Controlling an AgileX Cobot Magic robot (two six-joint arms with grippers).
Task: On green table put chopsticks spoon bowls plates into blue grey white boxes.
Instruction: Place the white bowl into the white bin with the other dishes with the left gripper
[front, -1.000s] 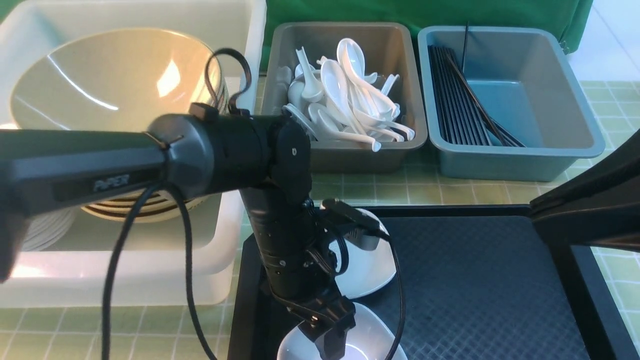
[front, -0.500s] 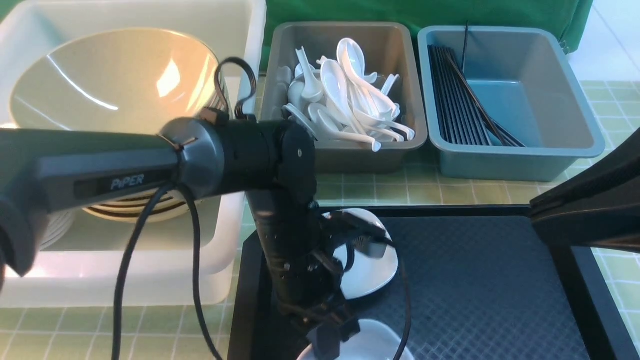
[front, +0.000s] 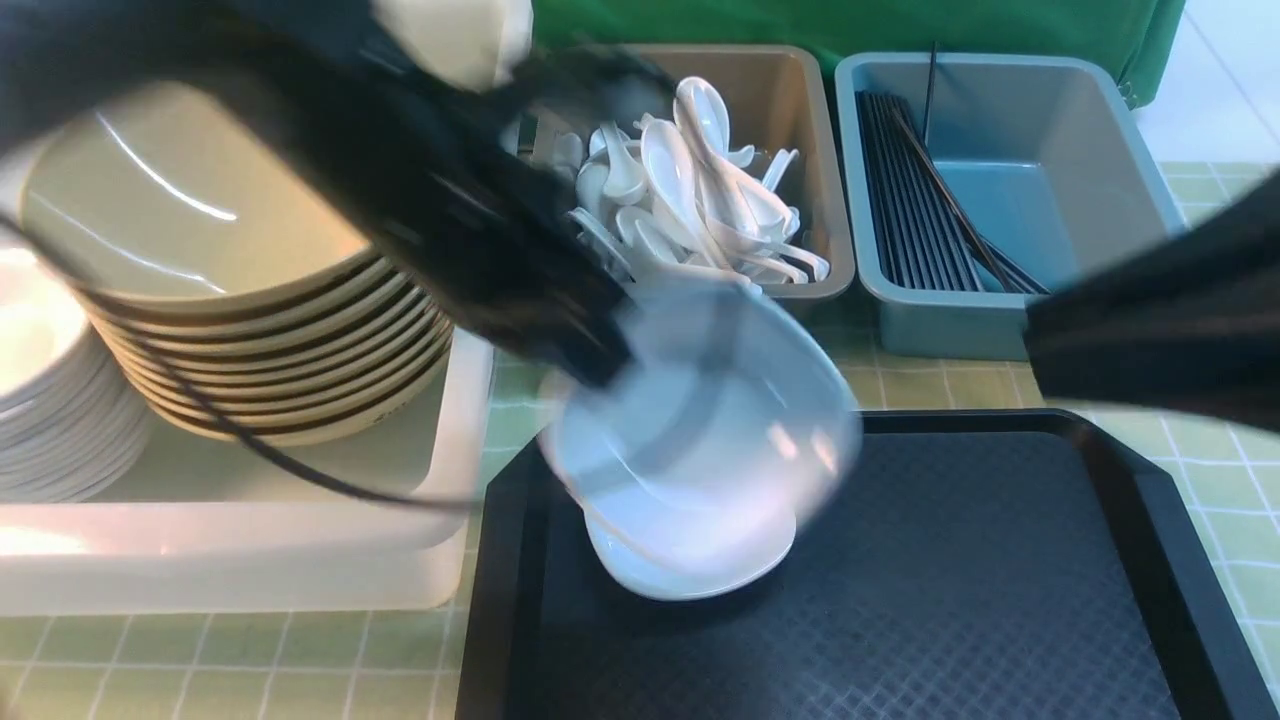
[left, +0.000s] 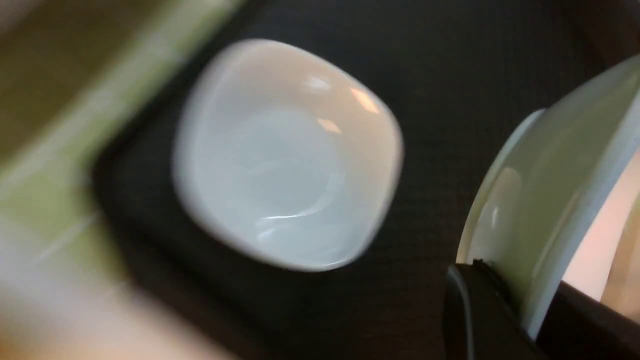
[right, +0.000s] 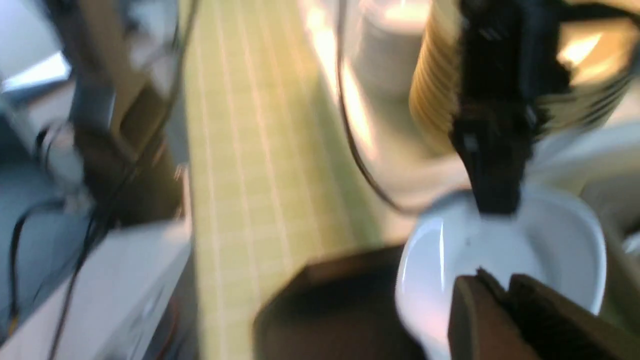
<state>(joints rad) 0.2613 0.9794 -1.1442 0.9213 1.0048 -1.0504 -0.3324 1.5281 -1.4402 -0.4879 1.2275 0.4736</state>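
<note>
Front view — left gripper (front: 600, 362) clamped on a white bowl (front: 710, 410) by its rim, tilted above the black tray (front: 1000, 570); I'd level it, clear the wall of the white box (front: 440, 560) — then lower beside the stacked dishes (front: 260, 330).

No writing, label, brand name, number or sign can be read in any view. The left arm (front: 450, 210) is smeared by motion blur. The grey box (front: 838, 270), blue box (front: 1150, 210) and black tray (front: 1000, 580) show only plain surfaces.
</note>
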